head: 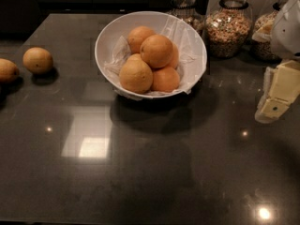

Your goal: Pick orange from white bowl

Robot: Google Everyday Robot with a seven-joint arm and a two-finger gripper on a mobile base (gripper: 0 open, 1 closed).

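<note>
The white bowl [197, 55] stands on the dark countertop at the back centre, lined with crinkled white paper and holding several oranges. The orange [156, 50], round and deep orange, sits on top of the pile. A larger, paler orange [136, 75] lies in front of it to the left, and others lie behind and to the right. My gripper [275, 97], cream-coloured, hangs at the right edge of the view, to the right of the bowl and well apart from it, partly cut off by the frame. It holds nothing that I can see.
Two duller yellowish-brown fruits [37, 60] [7, 70] lie on the counter at the far left. Glass jars of cereal [228, 25] [268, 29] stand behind the bowl at the back right. The glossy dark counter [150, 163] stretches toward the front.
</note>
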